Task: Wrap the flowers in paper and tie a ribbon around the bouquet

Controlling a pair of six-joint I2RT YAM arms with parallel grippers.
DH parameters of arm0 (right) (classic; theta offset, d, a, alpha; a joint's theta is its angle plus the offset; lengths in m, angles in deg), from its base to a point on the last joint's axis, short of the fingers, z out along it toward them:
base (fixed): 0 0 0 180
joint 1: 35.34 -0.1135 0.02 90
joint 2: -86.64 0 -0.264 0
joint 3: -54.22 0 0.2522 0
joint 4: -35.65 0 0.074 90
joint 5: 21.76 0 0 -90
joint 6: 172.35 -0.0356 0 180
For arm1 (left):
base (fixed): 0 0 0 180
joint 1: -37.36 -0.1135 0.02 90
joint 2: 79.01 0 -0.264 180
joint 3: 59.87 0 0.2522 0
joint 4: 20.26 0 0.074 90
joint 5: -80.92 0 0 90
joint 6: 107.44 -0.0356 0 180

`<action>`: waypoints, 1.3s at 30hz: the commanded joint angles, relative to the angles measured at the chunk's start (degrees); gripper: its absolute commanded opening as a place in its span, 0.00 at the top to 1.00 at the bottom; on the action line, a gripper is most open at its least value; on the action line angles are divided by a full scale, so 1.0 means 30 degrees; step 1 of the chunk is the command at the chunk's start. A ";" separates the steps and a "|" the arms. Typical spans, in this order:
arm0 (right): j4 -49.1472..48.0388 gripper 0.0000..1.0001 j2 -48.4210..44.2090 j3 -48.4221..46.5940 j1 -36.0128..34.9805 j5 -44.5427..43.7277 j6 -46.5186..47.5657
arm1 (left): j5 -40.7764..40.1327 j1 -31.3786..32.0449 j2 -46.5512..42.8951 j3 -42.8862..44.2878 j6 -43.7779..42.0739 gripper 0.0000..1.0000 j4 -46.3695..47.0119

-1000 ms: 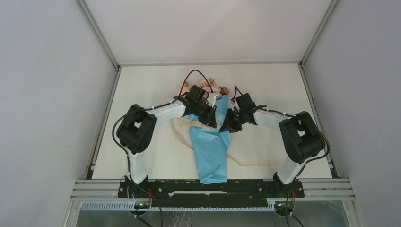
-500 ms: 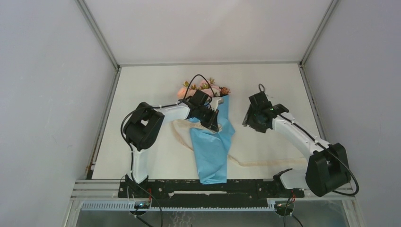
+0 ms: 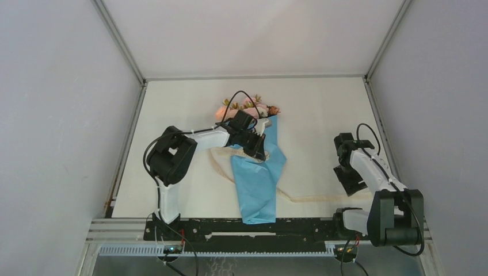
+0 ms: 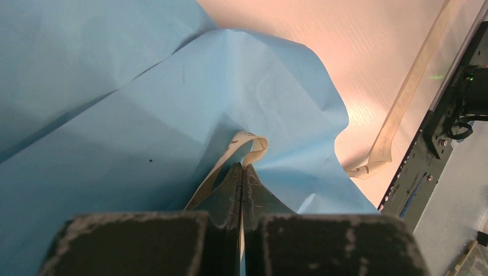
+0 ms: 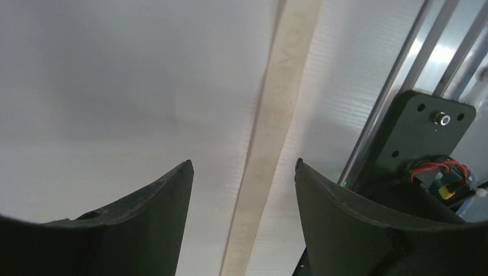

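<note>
The bouquet lies mid-table as a cone of light blue paper (image 3: 259,178), with pink and peach flowers (image 3: 247,107) poking out at its far end. My left gripper (image 3: 258,152) sits on the cone's upper part, shut on a loop of the cream ribbon (image 4: 251,144) against the paper (image 4: 144,115). From there the ribbon (image 3: 311,199) trails right along the table. My right gripper (image 3: 350,180) hovers low at the right over that trailing stretch. It is open, and the ribbon (image 5: 276,115) lies flat on the table between its fingers (image 5: 155,198), untouched.
Another ribbon loop (image 3: 221,163) lies left of the cone. The black base rail (image 3: 288,227) runs along the near edge, with the right arm's mount (image 5: 429,129) close beside the right gripper. Grey walls enclose the table on three sides.
My right gripper has let go at the bouquet, opened, and swung right and toward the near edge over the trailing ribbon. The left gripper has stayed put, shut on the ribbon.
</note>
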 commanded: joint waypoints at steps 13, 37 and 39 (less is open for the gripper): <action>-0.4915 0.49 0.1260 0.4443 -0.0377 0.3528 -0.6841 | -0.0250 0.0226 -0.0682 -0.0267 -0.0523 1.00 -0.0207; -0.3467 0.61 0.1671 0.1460 -1.3714 0.7042 -0.8679 | -0.0858 0.0565 -0.0842 0.0419 -0.2244 1.00 -0.2061; -0.4651 0.57 0.2452 0.1433 -1.4236 0.7889 -0.9060 | -0.0901 0.0570 -0.0884 0.0410 -0.2247 1.00 -0.2085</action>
